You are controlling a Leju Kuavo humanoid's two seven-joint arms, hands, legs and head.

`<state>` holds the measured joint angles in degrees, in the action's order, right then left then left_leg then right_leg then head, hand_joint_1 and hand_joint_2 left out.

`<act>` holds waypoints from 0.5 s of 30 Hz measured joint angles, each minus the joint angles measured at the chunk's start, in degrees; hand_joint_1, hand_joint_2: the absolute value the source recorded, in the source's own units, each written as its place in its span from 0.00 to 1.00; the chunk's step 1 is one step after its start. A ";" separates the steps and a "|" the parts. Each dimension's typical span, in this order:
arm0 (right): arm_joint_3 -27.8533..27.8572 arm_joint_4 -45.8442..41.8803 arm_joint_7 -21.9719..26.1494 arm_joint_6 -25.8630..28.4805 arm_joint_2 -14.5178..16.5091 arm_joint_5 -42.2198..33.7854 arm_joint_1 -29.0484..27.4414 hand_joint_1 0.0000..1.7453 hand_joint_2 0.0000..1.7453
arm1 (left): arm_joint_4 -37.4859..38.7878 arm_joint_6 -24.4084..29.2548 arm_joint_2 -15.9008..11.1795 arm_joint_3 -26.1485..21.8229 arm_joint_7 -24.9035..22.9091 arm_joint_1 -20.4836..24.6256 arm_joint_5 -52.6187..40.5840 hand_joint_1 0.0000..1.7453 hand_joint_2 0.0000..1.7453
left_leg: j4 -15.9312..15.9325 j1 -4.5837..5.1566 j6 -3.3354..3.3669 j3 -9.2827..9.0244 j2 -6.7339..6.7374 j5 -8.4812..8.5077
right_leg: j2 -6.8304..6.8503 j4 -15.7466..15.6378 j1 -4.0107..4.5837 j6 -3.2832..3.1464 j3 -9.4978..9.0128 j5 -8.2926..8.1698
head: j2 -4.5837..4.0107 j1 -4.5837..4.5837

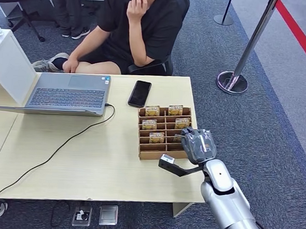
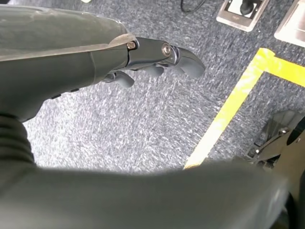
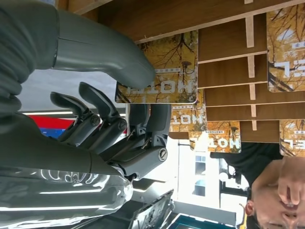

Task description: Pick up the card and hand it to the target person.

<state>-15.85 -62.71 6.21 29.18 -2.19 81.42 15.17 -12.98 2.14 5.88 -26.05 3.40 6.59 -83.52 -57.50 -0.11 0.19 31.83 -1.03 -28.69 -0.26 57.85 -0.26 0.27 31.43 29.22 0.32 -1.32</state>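
**Right robot hand pinches a hotel card at the rack's near-right corner**

The yellow-printed rectangular hotel card (image 3: 158, 71) stands in the near-right compartment of the brown cardboard slotted rack (image 1: 163, 155), which sits on the pale wooden bench (image 1: 82, 162) at roughly four o'clock from the bench's centre. The cards stand on edge in the slots, presumably so that fingers can get at both faces of a card without scraping the bench.

In the right wrist view the right robot hand (image 3: 107, 119) has its thick grey thumb (image 3: 107, 52) laid on the card's printed face, and dark fingers (image 3: 151, 119) come up behind it; I judge this a pinch closing on the card, though the contact behind the card is hidden. In the head view the same robot hand (image 1: 196, 144) sits over the rack's right edge.

Other yellow cards (image 1: 152, 111) fill the slots further back. The seated person in a black T-shirt (image 1: 149, 26) is at twelve o'clock beyond the bench, beside a black smartphone (image 1: 139, 93) and an open grey laptop (image 1: 68, 93) at ten o'clock.

The left robot hand (image 2: 154, 59) hangs over grey carpet (image 2: 144, 124) with its fingers loosely curled and close together, holding nothing, likely parked because one hand suffices.
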 joint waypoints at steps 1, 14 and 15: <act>0.02 0.01 0.14 0.14 0.02 -0.29 -0.02 1.00 1.00 | 0.00 0.14 0.00 0.01 0.08 0.00 -0.18 0.00 1.00 | 0.00 0.00 0.00 0.00 0.00 0.00 | 0.00 0.00 0.00 0.00 0.00 0.00 | 0.00 0.00; 1.62 -4.22 13.29 9.04 2.33 -19.83 -0.51 1.00 1.00 | 0.00 0.20 0.00 0.01 -0.79 0.38 -0.13 0.00 1.00 | 0.01 0.00 0.00 0.04 0.01 0.00 | -0.01 0.01 0.00 0.00 0.02 0.00 | 0.01 0.02; 1.73 -5.29 14.76 9.78 2.73 -21.29 -0.49 1.00 1.00 | 0.00 0.17 0.00 0.00 -0.81 0.53 -0.13 0.00 1.00 | 0.01 0.00 0.00 0.03 0.01 0.00 | -0.01 0.02 0.00 0.00 0.02 0.00 | 0.01 0.02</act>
<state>-14.13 -67.99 20.97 38.96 0.54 60.12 14.68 -12.98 2.31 5.88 -26.05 2.60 7.12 -83.65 -57.49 -0.11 0.18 31.86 -1.02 -28.69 -0.27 57.87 -0.26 0.27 31.46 29.23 0.33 -1.29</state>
